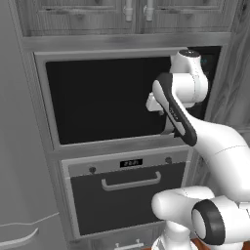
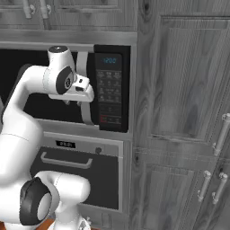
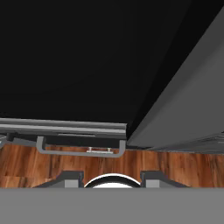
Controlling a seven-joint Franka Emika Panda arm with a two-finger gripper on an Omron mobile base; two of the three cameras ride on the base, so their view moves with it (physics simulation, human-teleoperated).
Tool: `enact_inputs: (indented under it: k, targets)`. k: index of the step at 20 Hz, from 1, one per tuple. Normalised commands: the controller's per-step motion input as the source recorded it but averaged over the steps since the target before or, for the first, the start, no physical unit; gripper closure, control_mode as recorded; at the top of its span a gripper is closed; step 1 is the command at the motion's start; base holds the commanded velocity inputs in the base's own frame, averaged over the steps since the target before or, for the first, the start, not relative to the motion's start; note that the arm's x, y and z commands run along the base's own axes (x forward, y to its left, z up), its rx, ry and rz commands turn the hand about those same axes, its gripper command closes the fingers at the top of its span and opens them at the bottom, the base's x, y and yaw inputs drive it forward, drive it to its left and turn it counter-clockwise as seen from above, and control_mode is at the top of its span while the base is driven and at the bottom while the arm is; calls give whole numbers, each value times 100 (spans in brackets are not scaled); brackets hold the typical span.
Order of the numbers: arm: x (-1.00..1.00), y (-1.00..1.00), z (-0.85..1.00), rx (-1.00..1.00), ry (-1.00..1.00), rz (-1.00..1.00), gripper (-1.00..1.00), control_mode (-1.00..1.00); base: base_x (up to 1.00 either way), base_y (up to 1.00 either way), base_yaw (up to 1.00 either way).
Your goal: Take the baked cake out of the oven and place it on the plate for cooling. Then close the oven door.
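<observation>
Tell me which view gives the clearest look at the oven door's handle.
The left base view: the oven door faces the camera, shut, with its curved silver handle fully visible below the control strip. The right base view shows the handle obliquely, with the arm just left of it. The hand view looks steeply down at it above the wooden floor.

The oven (image 1: pixel 128 195) is grey, its door (image 1: pixel 129 202) dark glass with a silver handle (image 1: pixel 131 183) and a black display (image 1: pixel 131 162). The microwave (image 1: pixel 105 100) is black. The cabinets (image 2: pixel 184 112) are grey woodgrain. The floor (image 3: pixel 131 168) is reddish-brown wood.
</observation>
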Motion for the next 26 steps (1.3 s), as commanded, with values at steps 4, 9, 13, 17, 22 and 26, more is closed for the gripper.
enact_inputs:
  k: [4,9,13,17,22,26]
  targets:
    - [0,0,0,0,0,0,-100,100,0,-2,0]
    - [0,0,0,0,0,0,-100,100,-12,-4,0]
    - [0,0,0,0,0,0,-100,100,-42,-28,9]
    - [0,0,0,0,0,0,-100,100,-51,-48,22]
    - [0,0,0,0,0,0,-100,100,-17,-44,34]
    - [0,0,0,0,0,0,-100,100,-10,-39,45]
